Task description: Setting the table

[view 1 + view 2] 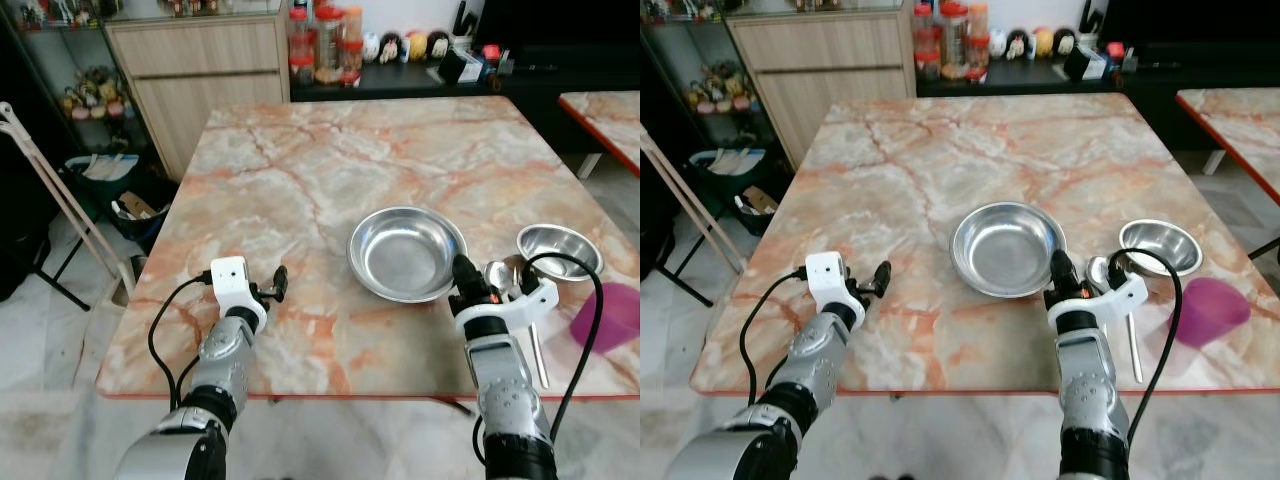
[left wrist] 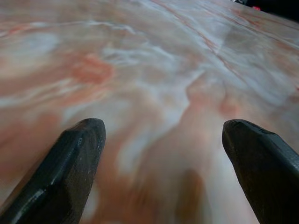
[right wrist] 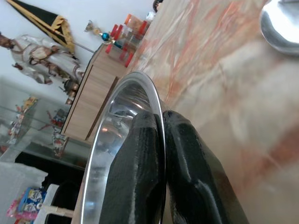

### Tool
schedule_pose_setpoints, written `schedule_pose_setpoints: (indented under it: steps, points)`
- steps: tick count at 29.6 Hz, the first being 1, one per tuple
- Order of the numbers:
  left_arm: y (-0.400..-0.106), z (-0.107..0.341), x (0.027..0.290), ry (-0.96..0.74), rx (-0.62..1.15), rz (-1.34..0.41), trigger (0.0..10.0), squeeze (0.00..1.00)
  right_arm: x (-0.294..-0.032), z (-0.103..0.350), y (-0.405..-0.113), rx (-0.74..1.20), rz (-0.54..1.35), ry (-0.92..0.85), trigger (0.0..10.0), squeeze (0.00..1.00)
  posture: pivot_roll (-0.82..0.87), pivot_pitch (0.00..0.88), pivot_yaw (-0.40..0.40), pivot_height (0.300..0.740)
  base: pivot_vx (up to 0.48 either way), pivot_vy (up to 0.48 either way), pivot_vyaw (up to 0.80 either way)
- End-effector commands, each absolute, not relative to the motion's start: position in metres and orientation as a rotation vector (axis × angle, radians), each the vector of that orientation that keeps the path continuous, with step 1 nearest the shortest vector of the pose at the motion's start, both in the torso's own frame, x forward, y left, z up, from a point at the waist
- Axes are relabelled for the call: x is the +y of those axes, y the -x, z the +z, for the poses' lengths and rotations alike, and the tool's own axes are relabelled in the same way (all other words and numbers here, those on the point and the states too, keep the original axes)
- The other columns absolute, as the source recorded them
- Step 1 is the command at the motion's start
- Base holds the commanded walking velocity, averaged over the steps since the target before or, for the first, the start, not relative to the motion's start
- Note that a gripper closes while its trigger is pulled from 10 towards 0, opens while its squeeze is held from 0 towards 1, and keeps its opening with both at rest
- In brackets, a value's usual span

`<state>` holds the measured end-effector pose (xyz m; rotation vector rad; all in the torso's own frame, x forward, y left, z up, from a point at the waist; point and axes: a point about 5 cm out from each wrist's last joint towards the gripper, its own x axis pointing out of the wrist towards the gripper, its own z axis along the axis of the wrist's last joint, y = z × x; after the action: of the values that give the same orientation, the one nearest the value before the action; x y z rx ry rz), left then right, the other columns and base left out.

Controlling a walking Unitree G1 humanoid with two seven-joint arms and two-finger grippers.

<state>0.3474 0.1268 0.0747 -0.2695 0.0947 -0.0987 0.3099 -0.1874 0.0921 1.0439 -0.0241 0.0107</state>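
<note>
A wide steel dish sits on the marble table, right of centre. My right gripper is at the dish's near right rim; in the right wrist view the fingers are shut on the rim, one on each side. A small steel bowl stands to the right. A steel spoon lies between the dish and the bowl, and a purple cup lies near the right edge. My left gripper rests low over bare marble near the front left, open and holding nothing.
A wooden cabinet and a dark counter with jars stand behind the table. A second table's corner is at the far right. A folding rack and a bin of items are on the floor to the left.
</note>
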Motion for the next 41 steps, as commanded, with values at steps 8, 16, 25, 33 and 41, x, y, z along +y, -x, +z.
schedule_pose_setpoints:
  steps: [8,16,25,33,41]
  points:
    - [-0.345,0.071,0.131,0.278,0.102,-0.081,10.0,0.0,-0.186,0.097,-0.31,-0.036,0.031,-1.033,10.0,0.0,-0.05,0.0,0.039,0.74,-0.262,0.0,0.0]
    - [-0.345,0.071,0.131,0.279,0.101,-0.08,10.0,0.0,-0.185,0.095,-0.309,-0.034,0.031,-1.033,10.0,0.0,-0.05,0.0,0.04,0.74,-0.16,0.0,0.0]
    - [-0.344,0.071,0.131,0.279,0.1,-0.082,10.0,0.0,-0.184,0.095,-0.309,-0.031,0.034,-1.035,10.0,0.0,-0.05,0.0,0.041,0.74,-0.191,0.0,0.0]
    - [-0.343,0.069,0.133,0.266,0.108,-0.08,10.0,0.0,-0.182,0.089,-0.306,-0.014,0.025,-1.041,10.0,0.0,-0.05,0.0,0.043,0.74,-0.031,0.0,0.0]
    - [-0.336,0.057,0.14,0.256,0.146,-0.068,10.0,0.0,-0.178,0.068,-0.293,0.055,-0.029,-1.054,10.0,0.0,-0.05,0.0,0.05,0.74,0.0,0.0,0.0]
